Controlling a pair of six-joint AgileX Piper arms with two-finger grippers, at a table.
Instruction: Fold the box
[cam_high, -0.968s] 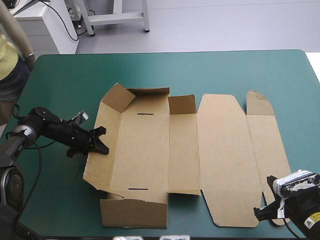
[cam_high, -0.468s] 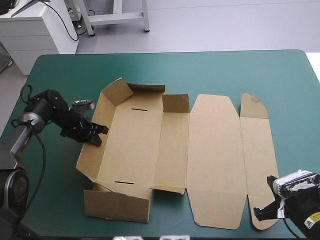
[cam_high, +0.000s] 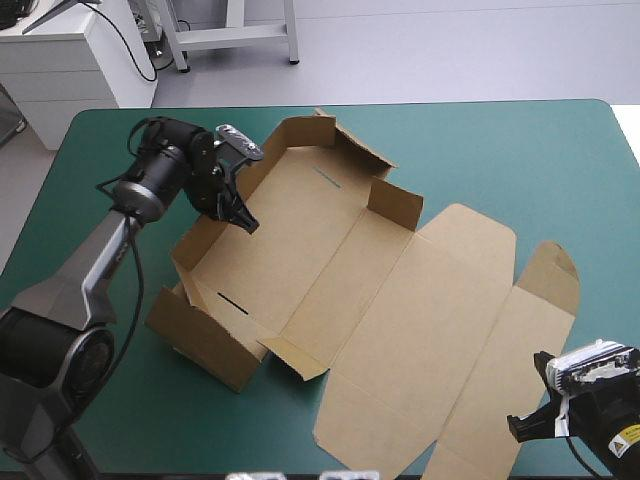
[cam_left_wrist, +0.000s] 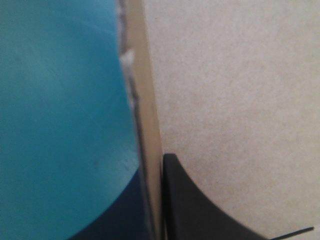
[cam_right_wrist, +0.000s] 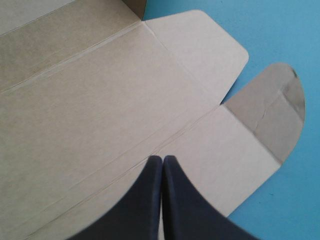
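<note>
One sticker (cam_high: 628, 437), yellow and on the right arm, is the only label in sight, and its print is too small to read; the board itself carries no legible writing, only two short dark slots (cam_high: 232, 303) cut into its floor. The box (cam_high: 400, 320) lies slantwise on the table (cam_high: 500, 150), which has a teal-green cover. Its long axis runs from the far left toward the near right corner. Its far-left end is a tray with walls raised, while the wide lid panels lie flat toward the near right and end in a rounded flap (cam_high: 550, 280). The left gripper (cam_high: 243, 218) is clamped on the box's long left wall: in the left wrist view the wall's thin edge stands between the black fingers (cam_left_wrist: 200, 210), one inside over brown board (cam_left_wrist: 240, 75), the other outside over the cover. The right gripper (cam_high: 522, 428) sits at the near right corner, just beside the lid's edge. Its fingers (cam_right_wrist: 150, 200) are pressed together in one point, gripping nothing, with the flat lid (cam_right_wrist: 100, 100) and the flap (cam_right_wrist: 272, 110) ahead.
</note>
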